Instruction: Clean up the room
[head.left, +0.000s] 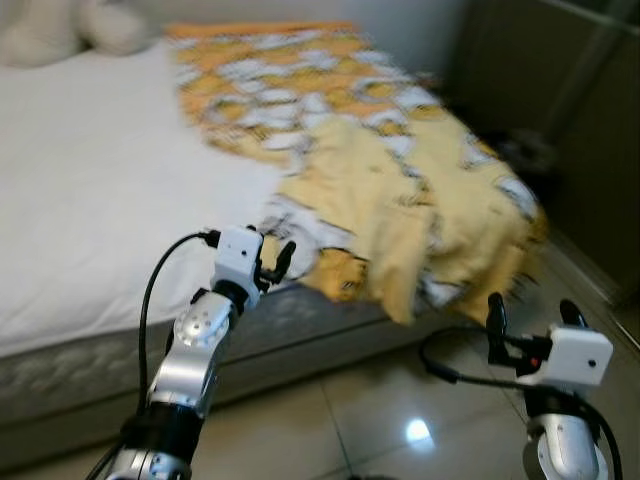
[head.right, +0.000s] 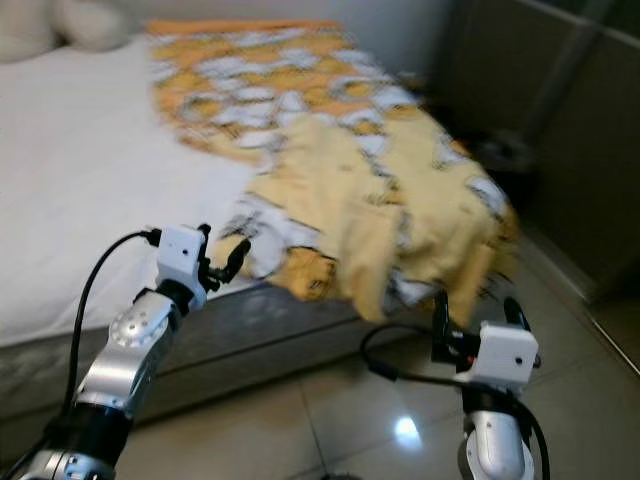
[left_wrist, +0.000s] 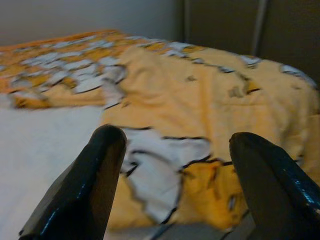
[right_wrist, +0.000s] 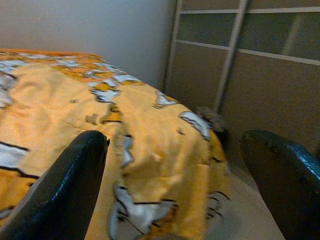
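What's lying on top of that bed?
A rumpled yellow and orange blanket covers the bed's right side, drooping over the edge. White pillows sit at the head. The sheet beneath the blanket is visible on the left.

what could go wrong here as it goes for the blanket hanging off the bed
The yellow blanket is bunched, with a fold drooping over the bed edge toward the floor; a tug on one layer may drag more of it down. The open left end effector sits by the mattress edge and might pinch the white sheet too. The open right end effector is low, near the hanging fold, and could snag.
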